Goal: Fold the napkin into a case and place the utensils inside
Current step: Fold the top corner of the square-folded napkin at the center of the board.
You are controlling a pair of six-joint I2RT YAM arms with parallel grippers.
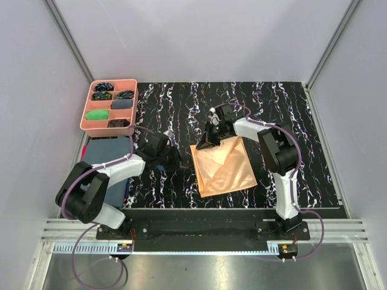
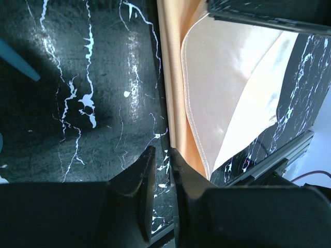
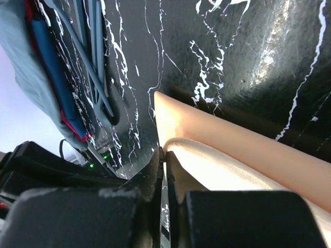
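Napkin (image 1: 227,170) fold under way; case not yet formed. At the right gripper (image 1: 207,142) the jaws are pinched shut on the hem of a lifted layer at the napkin's far-left corner (wrist view: the hem runs straight into the closed tips). From that pinch the napkin spreads toward 5 o'clock, flat on the marble table (image 1: 290,121). It is a near-square set slightly askew, so no clear long axis yet; one flap lies diagonally over it.

The left gripper (image 1: 176,161) sits just beside the napkin's left edge, fabric at its 3 o'clock, jaws parted only narrowly with nothing between them.

Judgement: the next fold turns on carrying the pinched corner toward 4–5 o'clock across the sheet. The right arm is placed for it; the left is free to pin the edge.

The utensils (image 3: 99,46) lie off the fabric toward 9 o'clock, beside the dark blue-grey cloth (image 1: 109,151) (mostly hidden under the left arm in the top view), so the left arm is nearer them.
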